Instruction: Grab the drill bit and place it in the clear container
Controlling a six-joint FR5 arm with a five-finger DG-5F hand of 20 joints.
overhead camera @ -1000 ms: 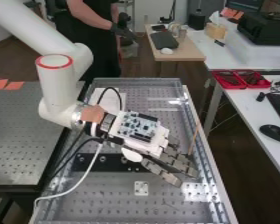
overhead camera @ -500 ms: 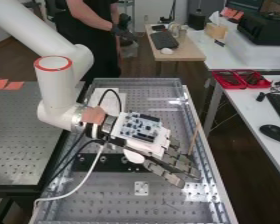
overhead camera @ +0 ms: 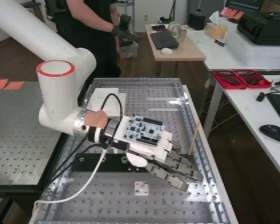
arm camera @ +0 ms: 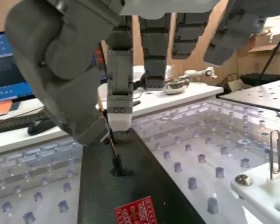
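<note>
Slants in over a broad perforated table (overhead camera: 111,200) with 1 long white arm (overhead camera: 56,95), ending in dark grey fingers (overhead camera: 167,176). Has 1 white side desk (overhead camera: 245,106) well apart from the fingers, past the table's edge, carrying 2 red trays (overhead camera: 229,81) and 1 black mouse (overhead camera: 275,133). Runs 1 long black bar (overhead camera: 109,162) beneath the fingers, flat along the table. Carries 1 white and blue circuit board (overhead camera: 142,131) behind the fingers, on the back of the hand. In the wrist view, shows 1 white block (arm camera: 267,187) on the table, apart from the fingers, with a bent metal wire standing up from it. Below the fingers, bears 1 small red board (arm camera: 136,212) on the black bar. Clasps the drill bit (arm camera: 111,139), slim and dark, between 1 bent thumb (arm camera: 54,65) and 1 light-tipped finger, pointing down at the black bar and close above it or touching; cannot tell which. Hangs the other fingers nearly straight beside that pinch.
</note>
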